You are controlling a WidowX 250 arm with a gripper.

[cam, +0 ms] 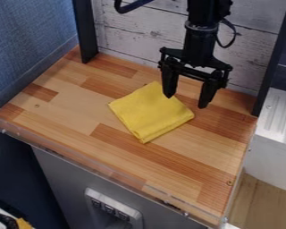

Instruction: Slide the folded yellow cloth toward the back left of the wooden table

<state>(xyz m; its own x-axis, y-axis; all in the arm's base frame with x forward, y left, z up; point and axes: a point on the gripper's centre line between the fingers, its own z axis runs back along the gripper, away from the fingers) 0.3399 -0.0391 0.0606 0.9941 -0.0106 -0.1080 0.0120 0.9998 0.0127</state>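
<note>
Yellow folded cloth point(148, 114) lies on the wooden bench point(68, 114), at the lower left of the black pincer point(186, 101), whose fingers stand apart, gripping nothing, one tip near its edge.

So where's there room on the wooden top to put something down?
The wooden top is bare left of the yellow cloth, towards the blue wall, and in front of the cloth, down to the edge. It's crowded at the cloth's back right, where the open hand hangs.
</note>
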